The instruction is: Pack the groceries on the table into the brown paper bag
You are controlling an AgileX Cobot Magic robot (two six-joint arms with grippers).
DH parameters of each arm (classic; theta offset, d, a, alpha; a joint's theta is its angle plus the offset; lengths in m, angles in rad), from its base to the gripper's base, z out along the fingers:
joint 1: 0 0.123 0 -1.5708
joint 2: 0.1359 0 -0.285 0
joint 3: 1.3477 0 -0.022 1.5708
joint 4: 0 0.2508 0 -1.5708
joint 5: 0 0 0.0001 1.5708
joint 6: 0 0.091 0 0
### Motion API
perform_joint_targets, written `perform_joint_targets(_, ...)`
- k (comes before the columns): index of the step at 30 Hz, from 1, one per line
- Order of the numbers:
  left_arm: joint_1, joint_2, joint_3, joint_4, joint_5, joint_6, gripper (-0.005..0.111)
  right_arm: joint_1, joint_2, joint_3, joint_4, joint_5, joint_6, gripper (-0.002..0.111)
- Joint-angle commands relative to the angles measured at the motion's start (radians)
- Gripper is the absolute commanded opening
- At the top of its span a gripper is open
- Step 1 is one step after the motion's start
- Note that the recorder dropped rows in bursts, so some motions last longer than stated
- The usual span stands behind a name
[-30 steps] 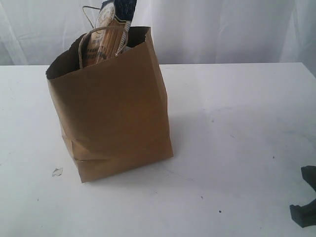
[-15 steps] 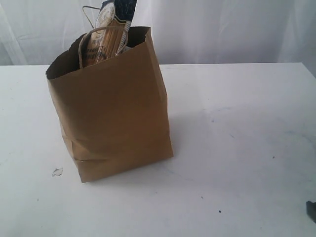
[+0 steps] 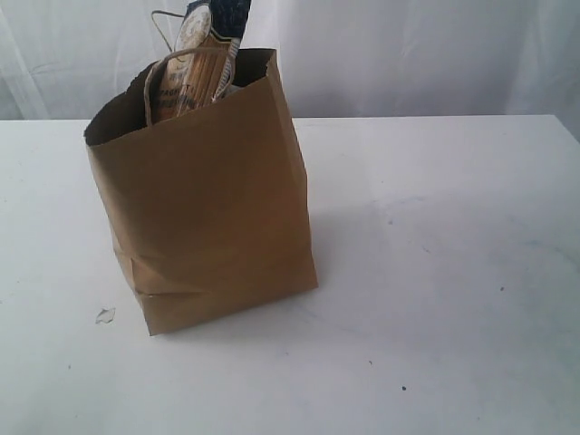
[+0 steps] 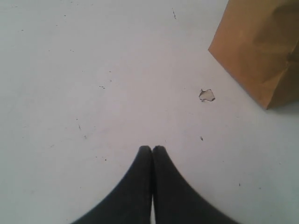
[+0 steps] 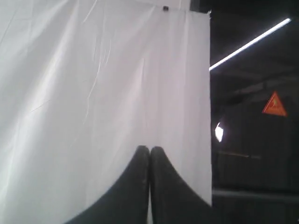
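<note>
On the table (image 3: 435, 272) the brown paper bag (image 3: 204, 199) stands upright w/ the long spaghetti packet (image 3: 195, 68) sticking out the top; left gripper (image 4: 152, 150) & right gripper (image 5: 150, 150) are clenched, empty. If you brush the bag, the packet can tip it, I think; you may also miss the small white lump (image 4: 206, 94) near its corner.

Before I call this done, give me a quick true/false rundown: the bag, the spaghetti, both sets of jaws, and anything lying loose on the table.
1. The brown paper bag stands upright on the table. True.
2. The spaghetti packet lies flat on the table beside the bag. False: it stands inside the bag, its top poking above the rim.
3. The left gripper has its jaws shut on nothing. True.
4. The right gripper has its jaws wide open. False: they are shut and empty, in front of the white curtain.
5. A small pale scrap lies on the table near the bag's bottom corner. True.
</note>
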Motion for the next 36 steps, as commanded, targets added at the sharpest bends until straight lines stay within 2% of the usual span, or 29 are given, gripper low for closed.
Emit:
perform_joint_targets(1,0.000,-0.004,0.005,0.001,0.010,-0.004,0.000,-0.092,-0.003,0.124,-0.130,0.259,0.273,0.000)
perform_joint_targets(2,0.000,-0.004,0.005,0.001,0.010,-0.004,0.000,-0.110,-0.003,0.124,-0.145,0.324,0.314,0.000)
perform_joint_targets(3,0.000,-0.004,0.005,0.001,0.010,-0.004,0.000,-0.105,-0.003,0.124,-0.225,0.535,0.390,0.000)
perform_joint_targets(5,0.000,-0.004,0.005,0.010,0.010,-0.004,0.000,-0.083,-0.003,0.124,-0.309,0.689,0.438,0.000)
perform_joint_targets(9,0.000,-0.004,0.005,0.012,0.010,-0.004,0.000,-0.066,-0.003,0.124,-0.328,0.679,0.522,0.000)
perform_joint_targets(11,0.000,-0.004,0.005,0.012,0.010,-0.004,0.000,-0.066,-0.003,0.124,-0.328,0.685,0.473,0.000)
perform_joint_targets(36,-0.007,-0.004,0.005,0.012,0.010,-0.004,0.000,-0.066,-0.003,0.124,-0.328,0.685,0.472,0.000)
